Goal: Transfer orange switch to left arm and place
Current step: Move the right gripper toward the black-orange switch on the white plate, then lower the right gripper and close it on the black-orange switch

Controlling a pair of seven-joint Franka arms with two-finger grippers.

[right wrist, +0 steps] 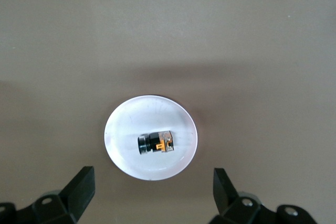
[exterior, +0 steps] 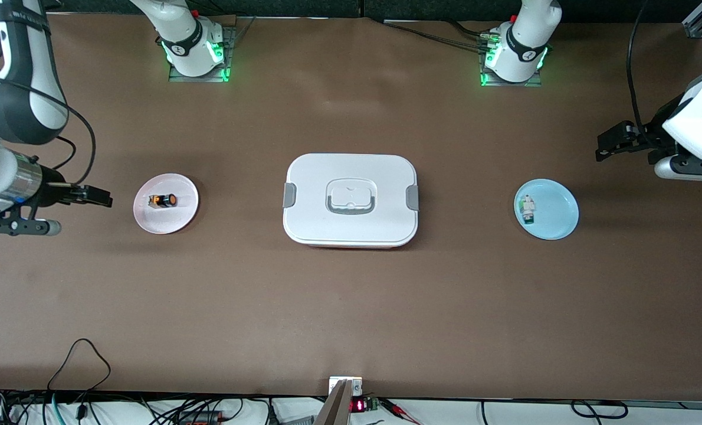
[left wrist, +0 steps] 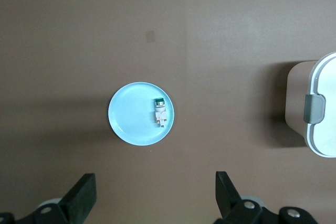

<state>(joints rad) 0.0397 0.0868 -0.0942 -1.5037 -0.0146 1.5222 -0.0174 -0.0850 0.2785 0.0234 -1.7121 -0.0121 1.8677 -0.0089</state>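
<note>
My jaws stand wide apart on both grippers, and neither holds anything. My right gripper (right wrist: 152, 192) hangs in the air at the right arm's end of the table, just beside a pink plate (exterior: 181, 219) and not touching it. The orange switch (exterior: 163, 200) lies on its side in the middle of that plate, black body with an orange end, in line with my open right fingers (right wrist: 79, 190) and clear of them.

Toward the middle of the table from the pink plate stands the box (exterior: 351, 236), white with grey side clips, a grey-rimmed handle recessed in its lid. It sits well apart from both of my grippers, between the two plates.

My left gripper (left wrist: 152, 195) hangs at the left arm's end of the table, near a blue plate (exterior: 563, 221) and apart from it. A small white-and-green switch (exterior: 527, 210) lies on that plate, close to the rim on the box's side.
</note>
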